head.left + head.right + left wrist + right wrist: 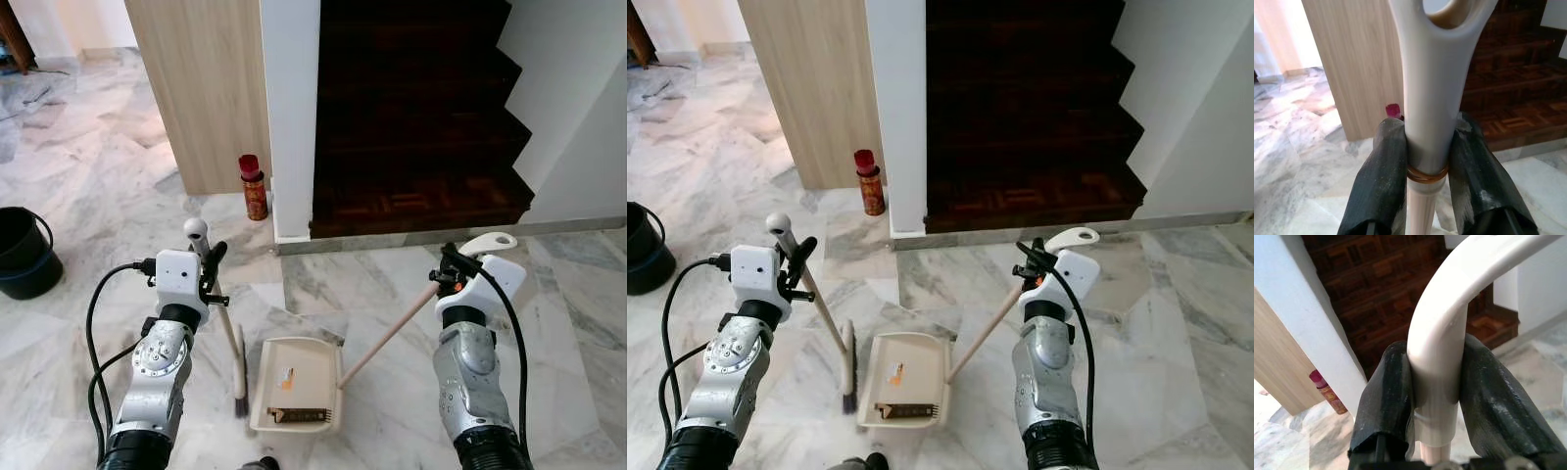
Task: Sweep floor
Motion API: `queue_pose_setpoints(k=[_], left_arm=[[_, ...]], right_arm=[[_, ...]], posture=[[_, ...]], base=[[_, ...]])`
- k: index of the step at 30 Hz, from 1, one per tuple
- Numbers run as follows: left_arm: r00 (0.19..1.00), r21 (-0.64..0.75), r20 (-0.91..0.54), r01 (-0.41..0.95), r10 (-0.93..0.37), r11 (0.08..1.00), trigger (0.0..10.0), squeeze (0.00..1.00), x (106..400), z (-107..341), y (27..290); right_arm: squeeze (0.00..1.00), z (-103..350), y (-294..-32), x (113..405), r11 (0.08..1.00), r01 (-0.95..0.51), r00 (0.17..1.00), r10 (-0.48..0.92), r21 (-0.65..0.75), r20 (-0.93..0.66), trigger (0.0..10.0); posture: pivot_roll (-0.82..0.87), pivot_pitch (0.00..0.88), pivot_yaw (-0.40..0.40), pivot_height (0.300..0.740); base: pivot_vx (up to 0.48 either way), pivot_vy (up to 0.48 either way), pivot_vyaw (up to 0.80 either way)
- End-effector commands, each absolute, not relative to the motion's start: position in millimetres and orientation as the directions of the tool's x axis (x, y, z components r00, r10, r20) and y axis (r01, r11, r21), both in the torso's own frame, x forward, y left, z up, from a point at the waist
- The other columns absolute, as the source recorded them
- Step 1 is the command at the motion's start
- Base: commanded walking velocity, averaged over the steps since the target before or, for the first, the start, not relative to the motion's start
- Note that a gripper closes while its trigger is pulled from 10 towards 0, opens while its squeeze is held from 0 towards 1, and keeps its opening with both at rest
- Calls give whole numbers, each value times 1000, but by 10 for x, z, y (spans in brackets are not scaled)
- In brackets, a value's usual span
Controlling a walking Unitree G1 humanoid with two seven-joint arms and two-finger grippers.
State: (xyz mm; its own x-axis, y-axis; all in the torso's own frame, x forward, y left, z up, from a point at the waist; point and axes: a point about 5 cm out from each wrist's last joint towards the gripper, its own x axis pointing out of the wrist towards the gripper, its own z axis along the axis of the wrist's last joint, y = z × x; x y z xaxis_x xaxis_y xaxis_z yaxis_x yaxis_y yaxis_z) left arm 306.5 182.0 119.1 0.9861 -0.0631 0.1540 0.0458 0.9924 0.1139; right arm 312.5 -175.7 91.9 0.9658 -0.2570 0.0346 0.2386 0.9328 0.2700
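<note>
My left gripper (209, 262) is shut on the white handle of a small broom (228, 338); its dark bristle head (239, 403) rests on the marble floor just left of the dustpan. In the left wrist view both black fingers (1380, 176) clamp the broom handle (1431, 98). My right gripper (453, 266) is shut on the white grip of the dustpan handle (392, 331), a wooden pole slanting down to the cream dustpan (299, 384). The pan lies flat on the floor between my arms with bits of debris inside. The right wrist view shows the fingers (1385, 396) around the dustpan handle (1442, 347).
A dark wooden staircase (411, 127) rises straight ahead beside a white pillar (290, 117) and a light wood panel (201, 88). A red spray can (254, 187) stands at the pillar's base. A black bucket (24, 253) sits far left. White walls close in on the right.
</note>
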Motion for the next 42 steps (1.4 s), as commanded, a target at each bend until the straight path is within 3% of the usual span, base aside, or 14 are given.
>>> queue_pose_setpoints(k=[1,22,42], left_arm=[[972,126,222,44,-72,991,10000,0,3062,1329,1823],[976,105,208,46,-67,993,10000,0,3063,1313,1803],[978,98,200,39,-58,994,10000,0,3065,1300,1800]], right_arm=[[0,975,-1726,3169,917,229,966,-254,325,38,10000],[0,964,-1737,3158,923,219,970,-240,317,29,10000],[0,988,-1745,3170,926,213,971,-235,312,36,10000]], posture=[[-14,64,4,740],[-15,69,3,740],[-16,76,-2,740]], base=[[0,0,0],[0,0,0],[0,279,0]])
